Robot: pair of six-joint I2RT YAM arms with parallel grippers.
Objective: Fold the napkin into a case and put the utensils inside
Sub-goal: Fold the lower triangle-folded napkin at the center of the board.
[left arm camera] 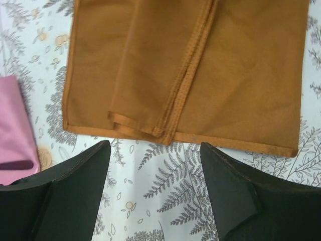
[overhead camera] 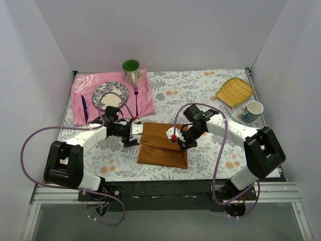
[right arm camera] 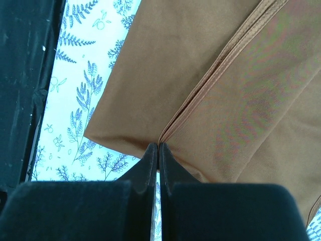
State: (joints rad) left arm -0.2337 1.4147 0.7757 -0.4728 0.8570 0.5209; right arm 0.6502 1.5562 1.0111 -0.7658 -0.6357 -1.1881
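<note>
The rust-orange napkin (overhead camera: 163,148) lies folded flat in the middle of the table, with hemmed layers overlapping on top (left arm camera: 190,70). My left gripper (overhead camera: 134,134) hovers just off the napkin's left edge, open, with only tablecloth between its fingers (left arm camera: 75,191). My right gripper (overhead camera: 176,138) is over the napkin's right part, shut, its tips pinching the hem of the upper layer (right arm camera: 158,145). A fork (overhead camera: 136,95) and a purple knife (overhead camera: 84,108) lie on the pink cloth (overhead camera: 145,100) at the back left.
A patterned plate (overhead camera: 109,94) sits on the pink cloth and a green-lined mug (overhead camera: 131,68) stands behind it. A yellow ribbed dish (overhead camera: 234,91) and a white cup (overhead camera: 252,110) stand at the back right. Walls close three sides.
</note>
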